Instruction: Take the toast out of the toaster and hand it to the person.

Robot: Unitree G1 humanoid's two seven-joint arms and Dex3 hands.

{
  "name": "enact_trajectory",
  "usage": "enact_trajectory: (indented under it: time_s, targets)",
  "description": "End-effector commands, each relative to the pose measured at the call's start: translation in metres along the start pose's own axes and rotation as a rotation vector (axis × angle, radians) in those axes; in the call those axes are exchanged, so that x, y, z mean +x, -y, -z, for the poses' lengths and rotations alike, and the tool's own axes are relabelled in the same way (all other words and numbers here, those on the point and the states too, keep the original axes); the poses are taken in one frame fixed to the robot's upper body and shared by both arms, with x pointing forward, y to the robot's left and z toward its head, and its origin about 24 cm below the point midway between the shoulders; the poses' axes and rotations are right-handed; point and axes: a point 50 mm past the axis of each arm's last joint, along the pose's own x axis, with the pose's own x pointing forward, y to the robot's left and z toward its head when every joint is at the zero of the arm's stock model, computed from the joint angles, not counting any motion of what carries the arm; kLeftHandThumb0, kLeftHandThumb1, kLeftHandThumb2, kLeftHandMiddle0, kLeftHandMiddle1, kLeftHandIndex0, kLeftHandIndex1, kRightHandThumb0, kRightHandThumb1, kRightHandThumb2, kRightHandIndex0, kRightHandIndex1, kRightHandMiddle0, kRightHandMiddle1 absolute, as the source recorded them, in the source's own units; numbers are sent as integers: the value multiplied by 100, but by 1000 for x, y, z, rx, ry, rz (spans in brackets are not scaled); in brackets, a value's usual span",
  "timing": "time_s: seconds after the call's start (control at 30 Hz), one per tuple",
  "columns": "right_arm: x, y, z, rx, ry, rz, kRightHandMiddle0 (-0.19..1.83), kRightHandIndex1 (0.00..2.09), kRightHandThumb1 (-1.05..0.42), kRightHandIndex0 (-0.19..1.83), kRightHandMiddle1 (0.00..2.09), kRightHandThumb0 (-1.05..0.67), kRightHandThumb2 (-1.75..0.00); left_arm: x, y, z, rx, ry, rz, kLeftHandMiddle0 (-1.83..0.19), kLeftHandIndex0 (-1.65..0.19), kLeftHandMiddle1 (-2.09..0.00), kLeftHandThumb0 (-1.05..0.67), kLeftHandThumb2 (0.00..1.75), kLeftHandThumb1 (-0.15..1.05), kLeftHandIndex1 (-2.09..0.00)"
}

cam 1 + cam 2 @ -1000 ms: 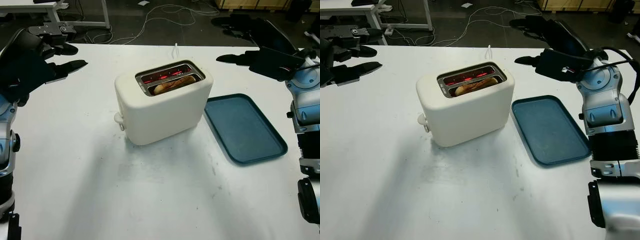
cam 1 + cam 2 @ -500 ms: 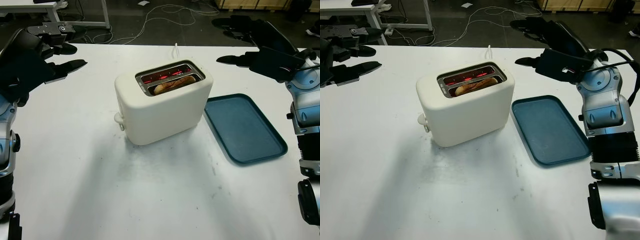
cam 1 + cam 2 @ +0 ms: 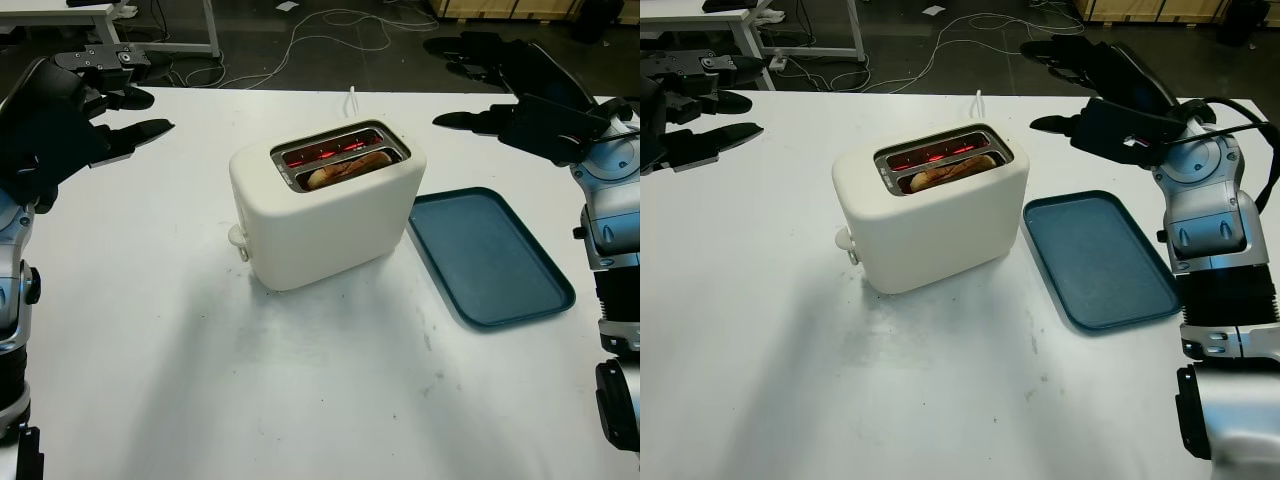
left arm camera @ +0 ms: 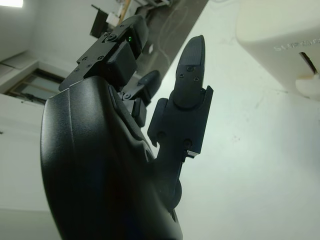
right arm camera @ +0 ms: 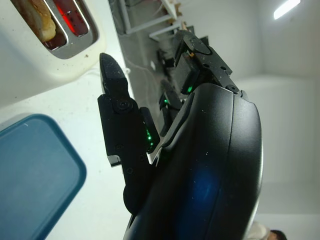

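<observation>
On the white table we see the cream toaster, a blue tray beside it. Our left hand and right hand hover wide, holding nothing. The toast sits in the toaster's slot.

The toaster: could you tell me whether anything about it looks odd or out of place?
The toaster sits askew to the table edges, and its far slot glows red while toast sits in the near slot. Nothing looks spilled or damaged.
</observation>
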Motion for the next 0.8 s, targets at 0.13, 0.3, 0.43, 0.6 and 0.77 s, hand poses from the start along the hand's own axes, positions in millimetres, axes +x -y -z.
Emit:
enact_trajectory:
  time_s: [0.13,0.3,0.43,0.6,0.77]
  targets:
    - [-1,2,-2,4,1,6,43,14,-92,37,1,-20,-3,0,-1,0,-5,10,-3,-32,-61,-75,-36,14,92,-3]
    - [-1,2,-1,6,5,3,42,13,-92,37,1,-21,-4,1,0,-1,4,11,-1,-32,-61,-75,-35,15,92,-3]
    - [-1,2,-2,15,1,0,42,12,-92,36,0,-21,-4,1,0,-1,-2,8,-2,-31,-61,-75,-36,14,92,-3]
    - [0,1,-2,12,4,2,42,12,-92,37,0,-21,-4,1,0,-1,-3,7,-5,-32,-62,-76,-36,13,92,-4]
    - [-1,1,-3,-2,12,1,42,12,-92,39,1,-21,-3,1,0,-1,-8,15,-3,-31,-61,-75,-36,13,92,-3]
